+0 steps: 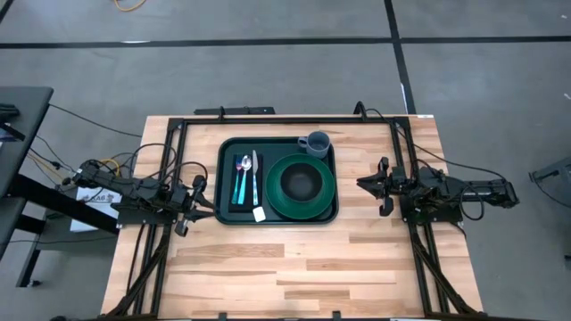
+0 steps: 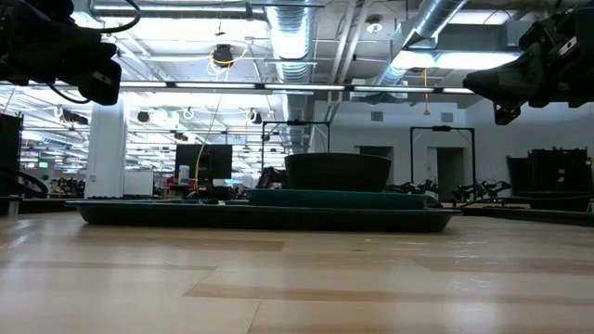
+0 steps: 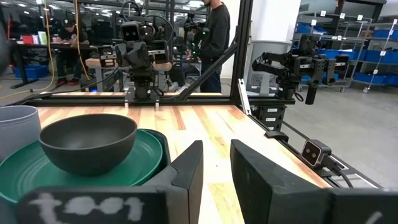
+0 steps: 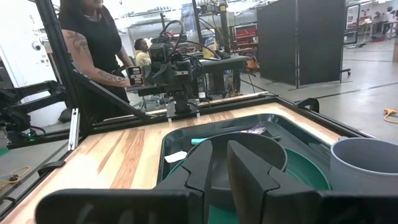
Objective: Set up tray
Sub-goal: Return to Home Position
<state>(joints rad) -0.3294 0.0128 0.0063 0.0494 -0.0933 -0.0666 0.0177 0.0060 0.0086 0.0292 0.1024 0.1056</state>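
In the high view the dark green tray (image 1: pixel 221 183) lies flat on the middle of the wooden table. It holds a black napkin (image 1: pixel 234 203) with teal-handled cutlery (image 1: pixel 240 185) and a silver utensil (image 1: pixel 254 178). It also holds a round green plate (image 1: pixel 326 192) with a dark bowl (image 1: pixel 300 182), and a grey cup (image 1: pixel 315 143) at its far right corner. My left gripper (image 1: pixel 207 202) (image 3: pixel 216 163) hovers left of the tray, and my right gripper (image 1: pixel 360 185) (image 4: pixel 219 163) hovers right of it. Each shows a narrow gap between its fingers and holds nothing.
A black frame (image 1: pixel 268 120) runs along the table's far edge and down both sides by the arm bases. Bare wood (image 1: pixel 294 267) stretches from the tray to the near edge. A small white tag (image 1: pixel 259 214) lies at the tray's near rim. People stand beyond the table.
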